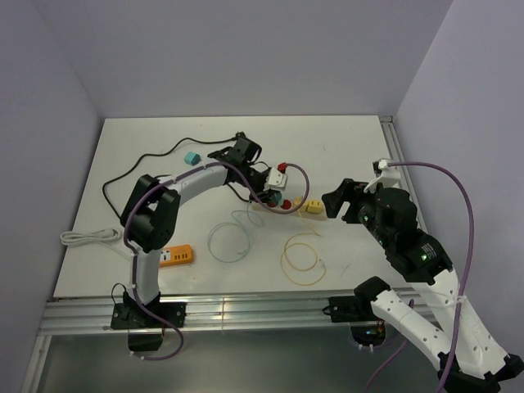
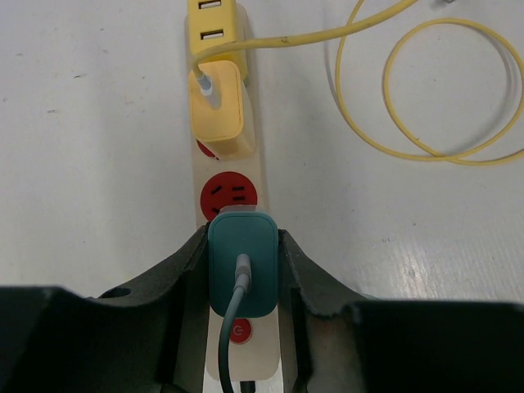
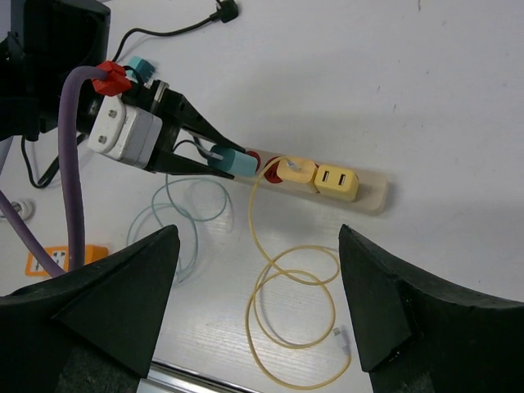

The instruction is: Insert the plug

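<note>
Teal plug (image 2: 242, 274) sits clamped in the left gripper (image 2: 242, 239), the right gripper (image 3: 255, 237) spread wide.

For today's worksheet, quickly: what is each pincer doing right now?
Left pincer: closed on the teal plug.
Right pincer: open, holding nothing.

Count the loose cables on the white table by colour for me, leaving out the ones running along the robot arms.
Yellow coiled cable: 1
Pale teal cable of the teal plastic plug: 1
Thin black cable: 1
White bundled cable: 1
Total: 4
</note>
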